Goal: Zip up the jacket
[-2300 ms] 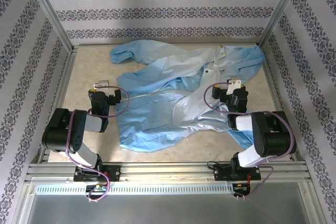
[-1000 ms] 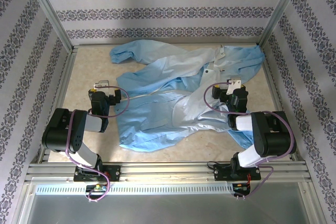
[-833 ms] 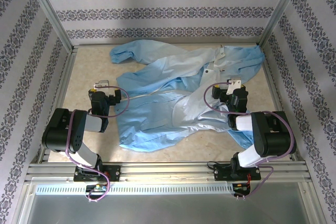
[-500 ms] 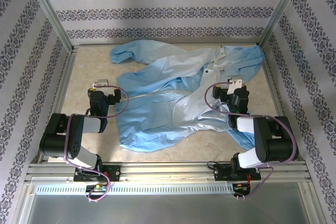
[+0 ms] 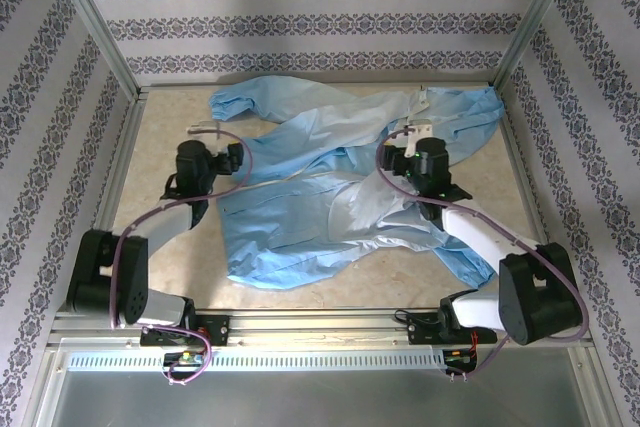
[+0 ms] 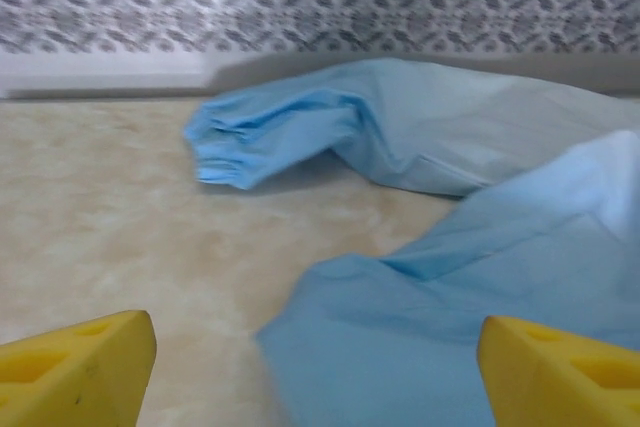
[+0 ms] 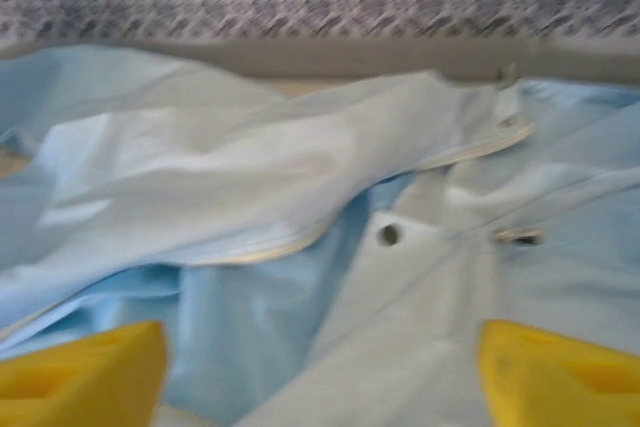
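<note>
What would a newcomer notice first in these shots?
A big light-blue jacket sprawls crumpled and open across the table, one sleeve reaching far-left. The left gripper hovers at its left edge, the right gripper over its right front, yellow jaws wide apart on both.

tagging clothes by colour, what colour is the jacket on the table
The jacket is light blue with a pale whitish zipper edge; right wrist view shows it best.

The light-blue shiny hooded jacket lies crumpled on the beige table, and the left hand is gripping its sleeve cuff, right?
No. The light-blue shiny hooded jacket does lie crumpled on the beige table, but the left hand grips nothing: the left wrist view shows its yellow fingers apart, the sleeve cuff lying ahead of them.
</note>
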Robot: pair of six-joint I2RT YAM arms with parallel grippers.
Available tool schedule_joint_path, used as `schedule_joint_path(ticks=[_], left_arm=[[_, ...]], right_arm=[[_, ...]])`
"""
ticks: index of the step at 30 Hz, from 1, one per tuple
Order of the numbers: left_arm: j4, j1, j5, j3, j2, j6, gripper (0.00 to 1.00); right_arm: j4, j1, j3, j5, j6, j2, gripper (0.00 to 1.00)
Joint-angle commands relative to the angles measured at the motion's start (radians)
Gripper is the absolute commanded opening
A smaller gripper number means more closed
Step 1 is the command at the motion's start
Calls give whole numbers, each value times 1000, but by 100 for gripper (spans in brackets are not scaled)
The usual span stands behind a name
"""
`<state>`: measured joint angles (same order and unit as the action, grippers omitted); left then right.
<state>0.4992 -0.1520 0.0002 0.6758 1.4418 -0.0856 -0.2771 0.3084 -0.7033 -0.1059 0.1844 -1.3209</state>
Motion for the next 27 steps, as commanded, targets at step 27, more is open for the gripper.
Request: schedule_joint_path(ticks=[27], left_arm=[[-768, -238, -160, 526, 545, -400, 72]], right_arm=[[549, 61, -413, 141, 316, -612, 26]])
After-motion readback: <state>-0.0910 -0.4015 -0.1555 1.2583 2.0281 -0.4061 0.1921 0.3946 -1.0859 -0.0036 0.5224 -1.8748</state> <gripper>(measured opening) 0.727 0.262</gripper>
